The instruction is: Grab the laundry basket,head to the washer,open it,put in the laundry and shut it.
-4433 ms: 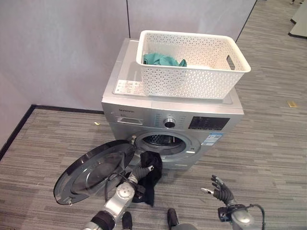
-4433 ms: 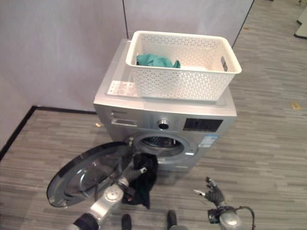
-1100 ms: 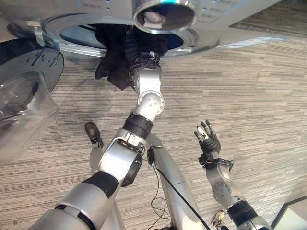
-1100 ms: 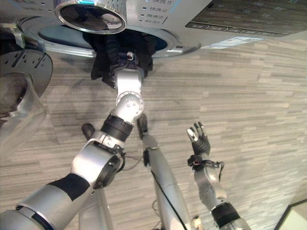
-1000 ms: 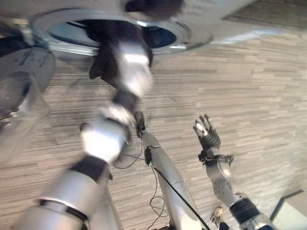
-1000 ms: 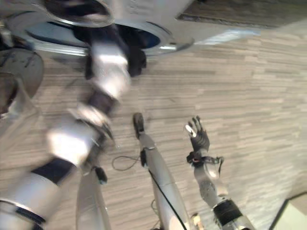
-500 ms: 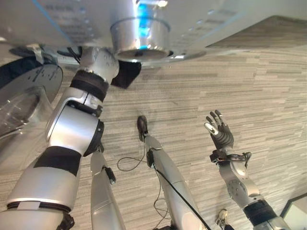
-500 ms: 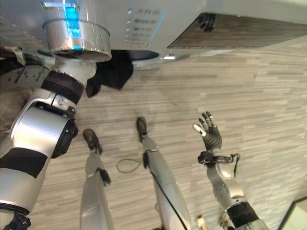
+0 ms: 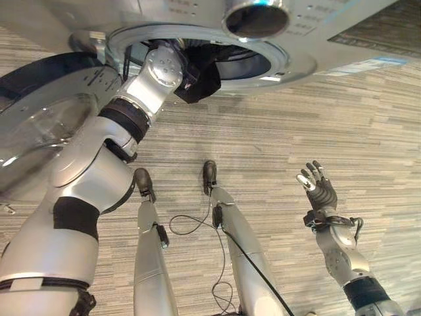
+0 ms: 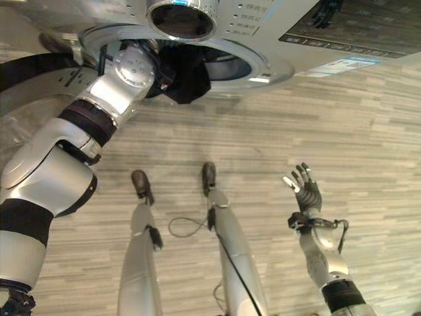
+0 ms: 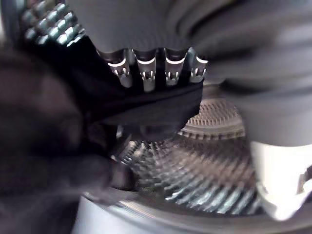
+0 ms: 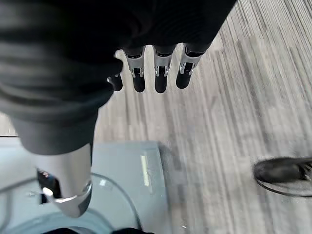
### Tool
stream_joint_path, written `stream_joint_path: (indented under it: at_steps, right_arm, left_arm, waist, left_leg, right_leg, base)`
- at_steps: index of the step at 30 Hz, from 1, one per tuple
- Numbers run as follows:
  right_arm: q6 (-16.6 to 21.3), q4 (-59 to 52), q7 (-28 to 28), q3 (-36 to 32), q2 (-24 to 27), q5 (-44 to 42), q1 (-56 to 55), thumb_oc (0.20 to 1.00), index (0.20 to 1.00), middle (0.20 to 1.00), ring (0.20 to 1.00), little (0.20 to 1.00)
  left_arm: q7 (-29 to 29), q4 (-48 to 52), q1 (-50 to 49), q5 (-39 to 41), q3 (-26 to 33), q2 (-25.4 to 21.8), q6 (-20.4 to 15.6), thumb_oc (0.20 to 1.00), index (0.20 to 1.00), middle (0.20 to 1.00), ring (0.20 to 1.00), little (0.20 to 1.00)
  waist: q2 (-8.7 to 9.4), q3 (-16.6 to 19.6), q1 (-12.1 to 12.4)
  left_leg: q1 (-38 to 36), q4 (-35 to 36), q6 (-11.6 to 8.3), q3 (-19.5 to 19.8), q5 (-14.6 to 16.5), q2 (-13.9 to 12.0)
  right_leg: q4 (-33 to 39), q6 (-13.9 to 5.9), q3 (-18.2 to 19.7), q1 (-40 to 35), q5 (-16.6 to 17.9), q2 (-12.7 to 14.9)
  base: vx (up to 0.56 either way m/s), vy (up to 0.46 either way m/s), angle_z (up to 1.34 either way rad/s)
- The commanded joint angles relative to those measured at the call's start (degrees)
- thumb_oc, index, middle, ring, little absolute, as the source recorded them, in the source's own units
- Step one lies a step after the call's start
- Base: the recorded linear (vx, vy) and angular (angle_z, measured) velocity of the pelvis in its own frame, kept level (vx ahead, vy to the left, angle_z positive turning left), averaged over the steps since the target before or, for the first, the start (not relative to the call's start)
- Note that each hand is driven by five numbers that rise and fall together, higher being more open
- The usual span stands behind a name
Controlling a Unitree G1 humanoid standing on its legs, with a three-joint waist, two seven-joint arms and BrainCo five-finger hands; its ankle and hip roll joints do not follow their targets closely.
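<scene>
At 12 o'clock in the head views, close above the camera, the silver washer (image 9: 158, 16) shows its front from below, with the round control knob (image 9: 255, 18) and the open round mouth (image 9: 197, 52) behind it. The washer door (image 9: 46, 125) is swung wide open at about 9 o'clock, its glass bowl turned outward. The left arm reaches up from 7 o'clock to the mouth, and the left hand (image 11: 156, 66) is inside the opening. In the left wrist view its fingers (image 11: 145, 73) are spread against a fold of black cloth (image 11: 53, 136), so the hand has let go of it. The perforated metal drum (image 11: 204, 161) is visible just past the fingers. In the head views the black cloth (image 9: 200, 76) is bunched at the lower edge of the mouth, partly inside and partly hanging over the rim.

The right hand (image 9: 319, 191) is at about 4 o'clock, well apart from the washer, raised over the grey striped floor (image 9: 329, 118). Its fingers (image 12: 161, 73) are straight and slightly spread and it holds nothing.
</scene>
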State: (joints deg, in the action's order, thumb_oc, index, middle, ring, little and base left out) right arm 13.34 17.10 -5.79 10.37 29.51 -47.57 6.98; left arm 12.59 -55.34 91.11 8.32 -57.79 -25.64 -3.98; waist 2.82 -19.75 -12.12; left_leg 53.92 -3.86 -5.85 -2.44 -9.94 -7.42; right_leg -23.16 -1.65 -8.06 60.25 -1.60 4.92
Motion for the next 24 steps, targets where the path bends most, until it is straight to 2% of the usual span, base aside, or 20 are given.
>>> stream_joint_path:
  at_steps: [1,2,3,4,6,7,8,11,15,17,22,24]
  right_arm:
    - [1.1,-2.3,1.3,-1.8,2.7,-1.3,-2.6,1.000,1.000,1.000,1.000,1.000]
    - [1.1,-1.4,1.7,-1.8,2.4,-1.3,-2.2,1.000,1.000,1.000,1.000,1.000]
    - [1.3,-0.5,1.8,-2.3,1.6,-0.1,-2.1,1.000,1.000,1.000,1.000,1.000]
    - [2.6,1.4,2.0,-1.4,-0.7,1.5,-2.1,1.000,1.000,1.000,1.000,1.000]
    - [2.8,2.2,1.2,-1.1,-0.9,2.4,-1.8,1.000,1.000,1.000,1.000,1.000]
    - [1.0,3.0,0.1,-2.7,-2.8,4.3,-2.8,1.000,1.000,1.000,1.000,1.000]
    - [0.6,3.2,0.2,-2.7,-3.5,4.5,-3.6,1.000,1.000,1.000,1.000,1.000]
    - [0.3,4.1,0.4,-2.3,-4.4,5.2,-4.4,1.000,1.000,1.000,1.000,1.000]
    - [0.3,4.1,0.4,-2.3,-4.4,5.2,-4.4,1.000,1.000,1.000,1.000,1.000]
    - [0.2,5.3,0.3,-2.0,-5.3,5.7,-4.5,1.000,1.000,1.000,1.000,1.000]
    - [0.1,5.5,0.1,-2.0,-5.3,6.1,-4.5,1.000,1.000,1.000,1.000,1.000]
    - [-0.8,7.3,-0.7,-2.3,-6.1,7.1,-4.1,1.000,1.000,1.000,1.000,1.000]
  left_arm:
    - [1.3,-0.3,5.8,-13.3,1.5,1.0,0.0,1.000,1.000,1.000,1.000,1.000]
    - [1.8,1.5,4.1,-20.1,0.7,0.8,1.6,1.000,1.000,1.000,1.000,1.000]
    - [3.1,6.5,-0.6,-26.4,3.7,-0.8,2.9,1.000,1.000,1.000,1.000,1.000]
    - [9.2,11.5,-10.8,-27.4,13.6,0.2,3.0,1.000,1.000,1.000,1.000,1.000]
    - [8.1,13.5,-15.0,-26.7,15.6,0.4,2.8,1.000,1.000,1.000,1.000,1.000]
    - [5.2,21.5,-29.9,-19.7,23.0,-0.4,0.6,1.000,1.000,1.000,1.000,1.000]
    - [4.9,24.2,-35.6,-17.1,25.0,0.1,-0.3,1.000,1.000,1.000,1.000,1.000]
    - [5.2,26.9,-43.5,-15.1,27.4,1.8,-1.2,1.000,1.000,1.000,1.000,1.000]
    - [5.2,26.9,-43.5,-15.1,27.4,1.8,-1.2,1.000,1.000,1.000,1.000,1.000]
    - [6.3,26.7,-49.1,-15.9,28.9,3.5,-1.4,1.000,1.000,1.000,1.000,1.000]
    - [6.4,26.4,-50.2,-15.9,28.6,3.8,-1.3,1.000,1.000,1.000,1.000,1.000]
    - [5.0,26.5,-55.0,-14.9,29.2,4.3,-0.8,1.000,1.000,1.000,1.000,1.000]
  waist:
    - [-1.69,1.0,-2.7]
    - [-1.70,0.8,-2.5]
    - [-1.66,0.7,-1.5]
    - [-1.60,0.5,-0.2]
    - [-1.76,0.4,0.0]
    - [-2.13,0.4,1.5]
    - [-2.37,0.6,1.8]
    - [-2.52,0.7,2.7]
    - [-2.52,0.7,2.7]
    - [-2.46,0.9,3.4]
    - [-2.41,0.9,3.5]
    - [-2.56,1.3,4.3]
  left_leg:
    - [-1.0,-6.2,-2.03,-1.4,7.0,-4.7]
    - [-1.5,-6.1,-2.02,-1.2,7.1,-4.6]
    - [-2.5,-5.6,-2.06,-0.9,7.2,-4.3]
    - [-4.5,-4.8,-2.20,-0.6,6.8,-3.7]
    - [-5.6,-4.1,-2.22,-0.6,6.7,-3.5]
    - [-8.5,-2.2,-2.13,-0.7,5.9,-3.0]
    - [-10.2,-0.8,-2.08,-0.7,5.4,-2.7]
    - [-12.9,1.2,-2.00,-0.8,4.6,-2.5]
    - [-12.9,1.2,-2.00,-0.8,4.6,-2.5]
    - [-15.6,3.1,-1.99,-0.8,4.0,-2.3]
    - [-16.7,3.8,-1.89,-0.7,3.9,-2.3]
    - [-20.1,5.9,-1.68,-1.1,3.4,-2.2]
  right_leg:
    - [6.4,-4.22,1.1,-7.1,-2.4,-3.4]
    - [6.5,-4.29,1.2,-7.6,-2.5,-3.4]
    - [6.7,-4.46,1.0,-8.6,-2.9,-3.2]
    - [7.1,-4.33,0.3,-10.8,-3.1,-2.8]
    - [7.7,-4.31,0.1,-11.9,-3.1,-2.6]
    - [9.2,-4.27,-0.4,-14.6,-2.8,-2.4]
    - [10.1,-4.19,-0.7,-16.0,-2.7,-2.4]
    - [11.4,-4.06,-1.1,-18.3,-2.4,-2.3]
    - [11.4,-4.06,-1.1,-18.3,-2.4,-2.3]
    - [12.6,-4.07,-1.4,-20.9,-2.1,-2.3]
    - [12.9,-4.04,-1.5,-21.7,-2.1,-2.3]
    - [14.1,-4.21,-1.8,-24.7,-2.0,-2.3]
  base:
    - [0.01,0.032,0.03]
    - [0.02,0.069,0.05]
    - [0.03,0.106,0.04]
    - [0.03,0.095,0.02]
    - [0.01,0.068,0.01]
    - [0.01,0.074,0.04]
    - [0.01,0.091,0.04]
    - [0.01,0.028,0.26]
    - [0.00,0.008,0.29]
    - [0.00,0.045,-0.11]
    - [0.00,0.024,-0.06]
    - [0.01,0.067,-0.04]
